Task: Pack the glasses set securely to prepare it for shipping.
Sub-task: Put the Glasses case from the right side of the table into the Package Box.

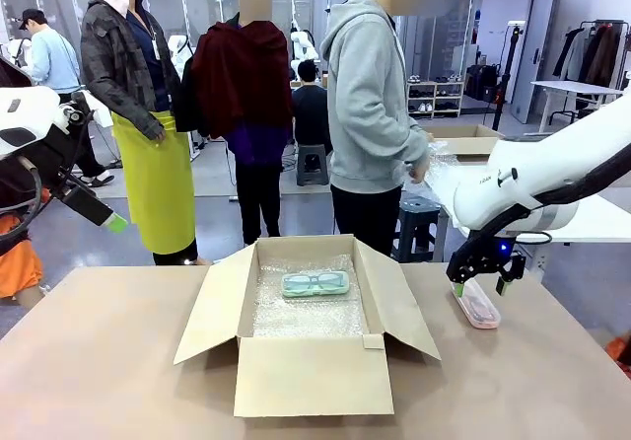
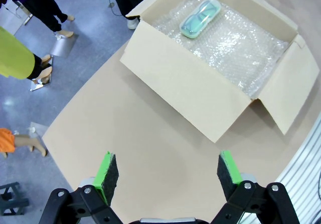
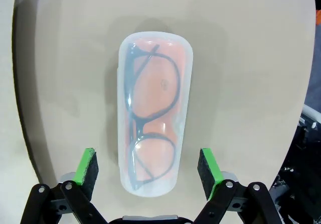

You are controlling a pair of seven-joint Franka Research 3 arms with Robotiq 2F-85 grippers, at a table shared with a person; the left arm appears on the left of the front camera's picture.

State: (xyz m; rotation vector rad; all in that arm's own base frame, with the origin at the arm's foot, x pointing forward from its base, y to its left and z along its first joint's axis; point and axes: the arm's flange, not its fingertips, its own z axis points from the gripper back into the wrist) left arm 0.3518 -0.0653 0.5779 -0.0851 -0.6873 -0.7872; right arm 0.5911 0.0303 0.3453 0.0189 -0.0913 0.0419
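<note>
Tan table (image 1: 99, 361) in a grey-floored workroom, people standing beyond: open cardboard box (image 1: 306, 376) lined with bubble wrap (image 1: 306, 314), mint-green case (image 1: 315, 283) lying on it; pinkish case (image 3: 153, 108) flat on the table right of the box, right gripper (image 3: 146, 156) spread wide astride it, gripping nothing; left gripper (image 2: 168, 176) spread wide, empty.

White right arm (image 1: 523, 183), black green-padded claw (image 1: 479, 286)

Open cardboard box (image 1: 301, 373) is noted on the tan table (image 1: 99, 361), flaps spread outward. Its floor is lined with bubble wrap (image 1: 308, 314). A person in a grey hoodie (image 1: 367, 105) is seen beyond the far edge.
</note>
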